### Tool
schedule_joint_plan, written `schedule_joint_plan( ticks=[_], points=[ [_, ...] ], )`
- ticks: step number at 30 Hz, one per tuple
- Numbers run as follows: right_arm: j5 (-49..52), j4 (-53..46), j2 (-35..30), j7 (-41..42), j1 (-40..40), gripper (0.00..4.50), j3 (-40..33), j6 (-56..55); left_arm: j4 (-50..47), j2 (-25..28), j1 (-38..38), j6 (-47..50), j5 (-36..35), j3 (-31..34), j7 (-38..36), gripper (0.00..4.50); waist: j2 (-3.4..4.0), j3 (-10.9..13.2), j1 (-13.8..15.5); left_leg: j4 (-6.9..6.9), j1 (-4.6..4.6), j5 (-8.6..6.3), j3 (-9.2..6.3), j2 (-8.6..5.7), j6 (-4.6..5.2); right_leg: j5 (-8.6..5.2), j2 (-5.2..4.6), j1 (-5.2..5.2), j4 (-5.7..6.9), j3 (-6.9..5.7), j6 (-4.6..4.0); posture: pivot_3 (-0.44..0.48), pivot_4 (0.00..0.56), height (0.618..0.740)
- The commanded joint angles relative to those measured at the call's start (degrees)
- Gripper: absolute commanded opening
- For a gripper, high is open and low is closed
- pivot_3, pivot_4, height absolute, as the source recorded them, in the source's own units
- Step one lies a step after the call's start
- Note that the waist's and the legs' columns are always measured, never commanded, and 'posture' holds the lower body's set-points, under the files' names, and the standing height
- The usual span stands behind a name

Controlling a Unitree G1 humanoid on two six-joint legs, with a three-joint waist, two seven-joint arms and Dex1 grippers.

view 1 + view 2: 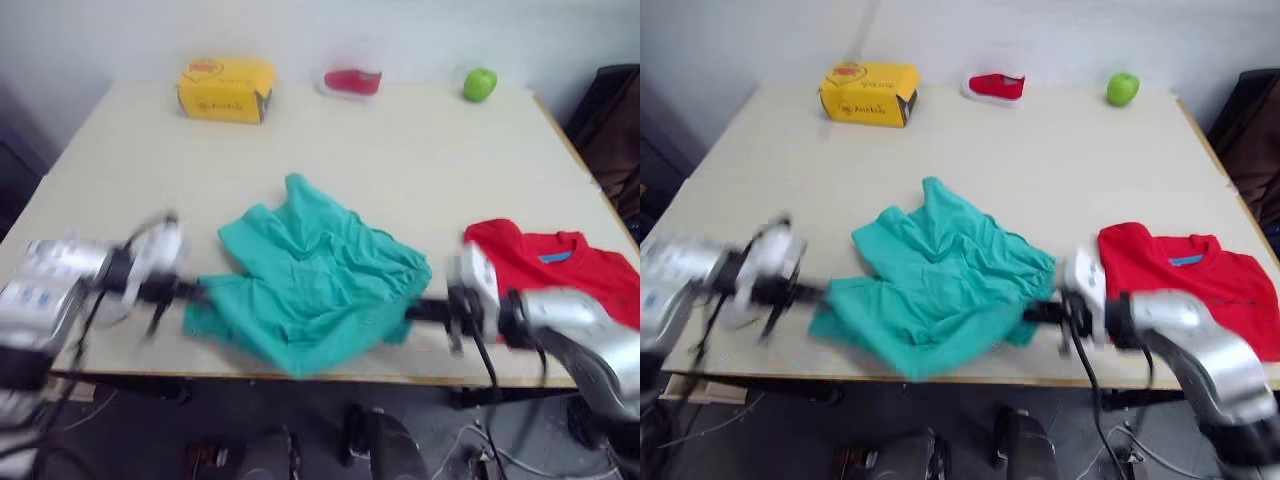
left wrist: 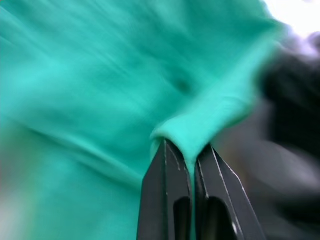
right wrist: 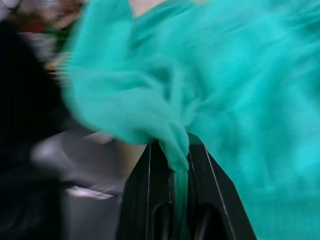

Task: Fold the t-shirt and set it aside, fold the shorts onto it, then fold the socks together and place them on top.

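Our left gripper (image 2: 191, 161) has its fingers (image 2: 162, 195) pinched on a fold of the shorts (image 1: 310, 285); our right gripper (image 3: 172, 155) pinches the opposite edge the same way. Between both sets of fingers the shorts spread crumpled near the bench (image 1: 400, 140) front edge. Beyond our right fingers lies the t-shirt (image 1: 570, 265).

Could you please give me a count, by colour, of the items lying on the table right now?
Red: 2, the t-shirt and a small shoe
Green or teal: 2, the shorts and an apple
Yellow: 1, a box
Total: 5
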Motion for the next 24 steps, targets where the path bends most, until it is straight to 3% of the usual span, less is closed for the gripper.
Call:
schedule_joint_plan(
  ticks=[1,3,4,6,9,11,17,20,24],
  points=[
    [-7.0,14.7,3.0,-10.3,-20.0,0.00,-4.5,-6.8,25.0,-7.0,-28.1,-16.8,9.3,2.8,19.7,0.01,-0.24,-0.1,-0.4,-0.03,-0.38,0.10,0.11,-0.05,-0.04,0.08,0.00,-0.48,0.05,0.00,0.01,0.000,0.150,0.740],
    [-12.2,23.3,3.6,-14.8,-30.8,0.00,-5.2,-13.6,39.5,-9.3,-41.8,-25.6,14.9,2.6,30.8,0.01,-0.36,0.0,-1.0,-0.04,-0.79,0.13,0.22,-0.28,0.02,0.12,0.14,-0.89,0.01,-0.12,0.08,0.000,0.150,0.740],
    [-17.9,27.7,2.3,-16.7,-35.9,0.00,-3.9,-22.1,45.0,-8.7,-47.3,-29.0,18.5,1.2,35.7,0.01,-0.35,0.0,-1.6,-0.24,-1.21,0.17,0.35,-0.41,0.08,0.14,0.01,-1.52,0.09,-0.09,0.12,0.000,0.150,0.740],
    [-25.1,34.0,0.7,-17.9,-42.6,0.00,-2.0,-34.7,52.4,-7.7,-54.4,-34.6,23.2,-0.3,41.9,0.01,-0.33,0.0,-2.4,-0.46,-1.20,0.20,0.47,-0.85,0.02,0.10,-0.03,-1.81,0.30,-0.40,0.05,0.000,0.150,0.740],
    [-25.0,35.2,1.9,-15.5,-44.2,0.00,-2.2,-39.1,57.0,-6.9,-57.9,-38.0,24.7,0.6,43.1,0.01,-0.34,-0.1,-3.5,-0.95,-0.48,0.23,0.26,-1.07,-0.04,0.03,-0.17,-1.60,0.31,-1.08,-0.06,0.000,0.150,0.740],
    [-24.0,30.9,2.2,-12.9,-40.2,0.00,-1.6,-39.2,58.1,-6.6,-57.7,-38.0,23.7,2.1,40.4,0.01,-0.35,-0.1,-3.9,-1.12,-0.17,0.23,0.24,-1.06,-0.03,0.03,-0.29,-1.41,0.33,-1.65,-0.06,0.000,0.150,0.740],
    [-20.0,15.5,7.0,-12.5,-21.2,0.00,0.1,-28.4,53.2,-4.4,-42.9,-40.3,20.9,3.4,23.1,0.01,-0.35,0.0,-3.7,-1.33,-0.48,0.22,0.16,-1.13,-0.02,0.02,-0.82,-1.57,0.15,-1.82,-0.03,0.000,0.150,0.740],
    [-21.8,11.9,9.4,-11.3,-10.3,0.00,4.6,-26.2,41.5,-2.8,-27.4,-36.7,14.8,5.9,12.9,0.01,-0.35,0.0,-3.6,-1.13,-0.57,0.30,0.11,-1.20,0.45,0.06,-0.98,-1.49,0.02,-1.68,-0.04,0.000,0.150,0.740],
    [-20.3,6.6,8.3,-6.9,0.7,0.00,6.9,-23.7,20.2,1.2,-4.3,-26.1,10.2,6.8,6.7,0.01,-0.30,0.0,-3.4,-0.39,-0.51,0.32,0.02,-0.94,0.40,0.28,-1.17,-1.27,0.27,-1.51,-0.29,0.000,0.150,0.740]
  ],
)
